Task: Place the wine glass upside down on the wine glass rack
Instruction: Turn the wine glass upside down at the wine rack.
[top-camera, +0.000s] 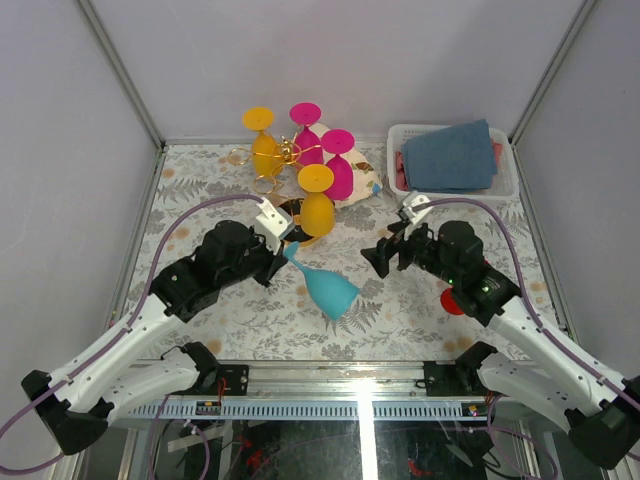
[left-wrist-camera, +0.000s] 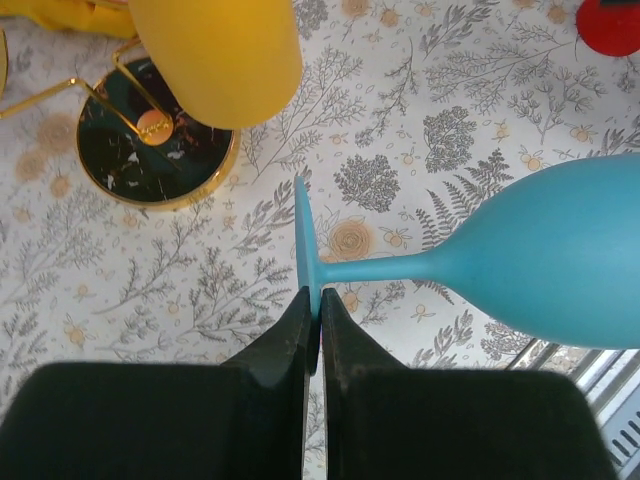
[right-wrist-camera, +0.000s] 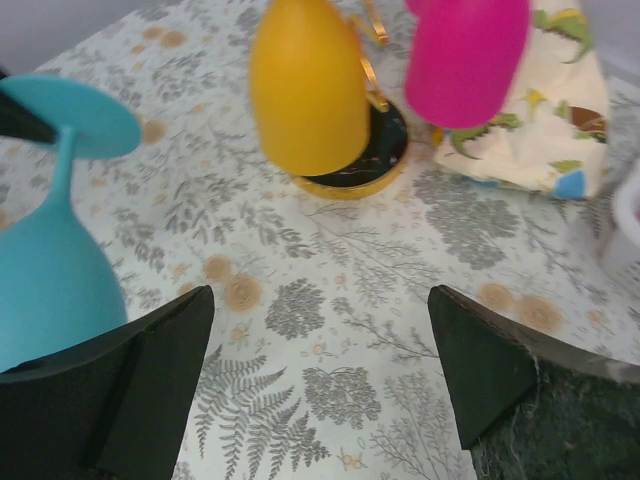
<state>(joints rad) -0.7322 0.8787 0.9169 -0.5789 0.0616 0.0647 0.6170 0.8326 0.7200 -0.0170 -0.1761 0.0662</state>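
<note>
A blue wine glass (top-camera: 325, 284) is held above the table middle, bowl toward the near right. My left gripper (top-camera: 283, 250) is shut on the edge of its foot; the left wrist view shows the fingers (left-wrist-camera: 318, 320) pinching the foot (left-wrist-camera: 305, 240), with the bowl (left-wrist-camera: 560, 250) to the right. The gold wire wine glass rack (top-camera: 285, 152) stands at the back with two yellow glasses (top-camera: 316, 205) and two pink glasses (top-camera: 338, 165) hanging upside down on it. Its black gold-rimmed base (left-wrist-camera: 150, 150) lies just beyond the foot. My right gripper (top-camera: 385, 255) is open and empty, right of the blue glass (right-wrist-camera: 50, 270).
A white basket (top-camera: 505, 180) with folded blue and red cloths stands at the back right. A dinosaur-print pouch (right-wrist-camera: 550, 110) lies beside the rack. A red round object (top-camera: 452, 301) lies under my right arm. Grey walls enclose the table.
</note>
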